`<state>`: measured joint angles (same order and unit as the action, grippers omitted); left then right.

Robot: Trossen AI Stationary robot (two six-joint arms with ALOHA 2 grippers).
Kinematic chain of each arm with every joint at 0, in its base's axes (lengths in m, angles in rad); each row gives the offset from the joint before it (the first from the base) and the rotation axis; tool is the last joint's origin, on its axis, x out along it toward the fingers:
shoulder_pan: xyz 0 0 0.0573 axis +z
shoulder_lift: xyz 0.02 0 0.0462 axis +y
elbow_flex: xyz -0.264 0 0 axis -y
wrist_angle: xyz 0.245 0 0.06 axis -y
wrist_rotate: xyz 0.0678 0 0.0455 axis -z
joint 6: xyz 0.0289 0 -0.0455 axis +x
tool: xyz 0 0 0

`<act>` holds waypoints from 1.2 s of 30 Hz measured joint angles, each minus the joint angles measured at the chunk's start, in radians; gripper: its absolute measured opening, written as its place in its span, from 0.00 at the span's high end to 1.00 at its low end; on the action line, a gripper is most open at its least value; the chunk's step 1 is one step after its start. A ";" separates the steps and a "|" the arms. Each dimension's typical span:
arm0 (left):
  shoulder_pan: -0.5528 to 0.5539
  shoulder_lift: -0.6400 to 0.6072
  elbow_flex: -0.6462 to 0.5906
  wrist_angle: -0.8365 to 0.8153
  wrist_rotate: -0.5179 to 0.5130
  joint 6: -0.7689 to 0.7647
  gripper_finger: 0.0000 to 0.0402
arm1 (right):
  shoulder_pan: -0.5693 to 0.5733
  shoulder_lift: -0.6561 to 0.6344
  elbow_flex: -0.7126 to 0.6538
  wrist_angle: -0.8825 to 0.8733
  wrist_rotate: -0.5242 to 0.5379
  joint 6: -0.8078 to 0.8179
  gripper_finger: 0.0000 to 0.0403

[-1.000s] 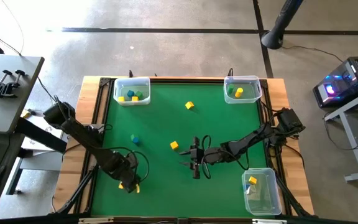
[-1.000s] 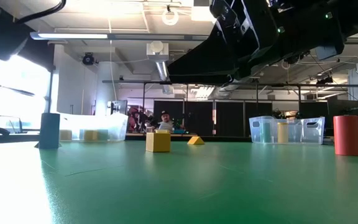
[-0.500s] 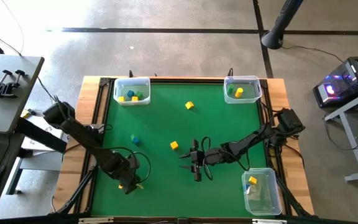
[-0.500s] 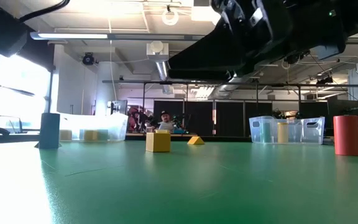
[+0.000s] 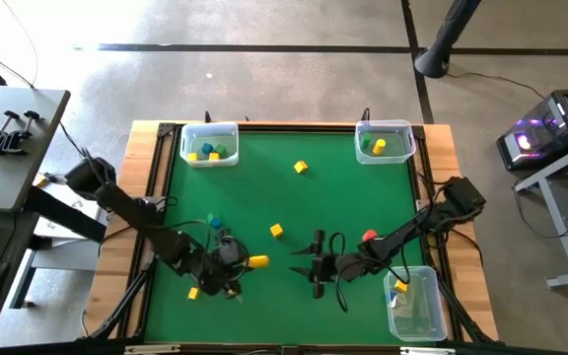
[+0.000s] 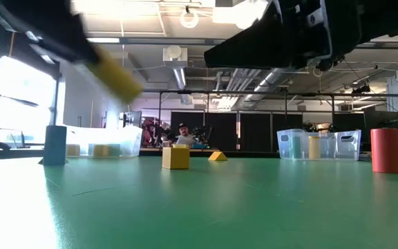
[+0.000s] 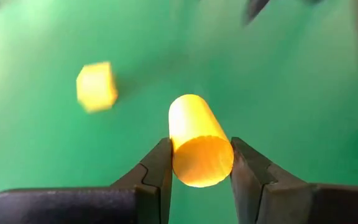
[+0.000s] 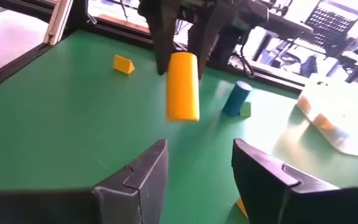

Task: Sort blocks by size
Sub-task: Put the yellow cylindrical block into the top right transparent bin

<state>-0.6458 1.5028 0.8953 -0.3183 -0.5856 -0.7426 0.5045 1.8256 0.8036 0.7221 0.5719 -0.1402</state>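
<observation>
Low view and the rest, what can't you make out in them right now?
- Low view: the yellow cylinder is a motion smear; the left gripper holding it isn't distinct.
- Left wrist view: the yellow block is blurred, shape unclear.
- High view: the blocks in the bins are too small to size.
- Right wrist view: the blue cylinder partly hides a green block.

Green felt tabletop (image 5: pixel 343 197) in a wooden frame, with three clear plastic bins (image 5: pixel 210 145) at its edges.

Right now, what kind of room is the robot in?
Probably a robotics lab or workshop: a green table fenced with a wooden rim, a bare concrete floor, and desks with computers around it.
</observation>
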 joint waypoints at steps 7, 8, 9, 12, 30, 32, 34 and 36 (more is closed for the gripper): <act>0.115 0.000 -0.280 0.766 0.077 0.302 0.78 | 0.003 0.000 0.000 -0.024 0.035 0.014 0.58; 0.129 0.000 -0.320 0.859 0.092 0.316 0.78 | 0.003 0.000 0.000 -0.028 0.035 0.024 0.58; 0.143 0.000 -0.357 0.947 0.110 0.328 0.78 | 0.002 0.000 0.000 -0.030 0.035 0.030 0.58; 0.174 0.000 -0.440 1.146 0.159 0.356 0.78 | -0.007 0.000 0.000 -0.011 0.034 0.034 0.58; 0.193 0.003 -0.455 1.261 0.248 0.467 0.78 | -0.140 0.001 -0.003 0.133 -0.294 0.120 0.58; 0.192 0.003 -0.455 1.261 0.248 0.475 0.78 | -0.134 0.001 -0.003 0.142 -0.291 0.113 0.58; 0.192 0.003 -0.455 1.265 0.246 0.493 0.78 | -0.131 0.001 -0.003 0.148 -0.289 0.112 0.58; 0.192 0.003 -0.455 1.267 0.236 0.507 0.78 | -0.129 0.001 -0.003 0.151 -0.284 0.109 0.58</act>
<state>-0.4542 1.5063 0.4403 0.9490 -0.3499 -0.2360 0.3752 1.8271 0.8009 0.8734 0.2876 -0.0307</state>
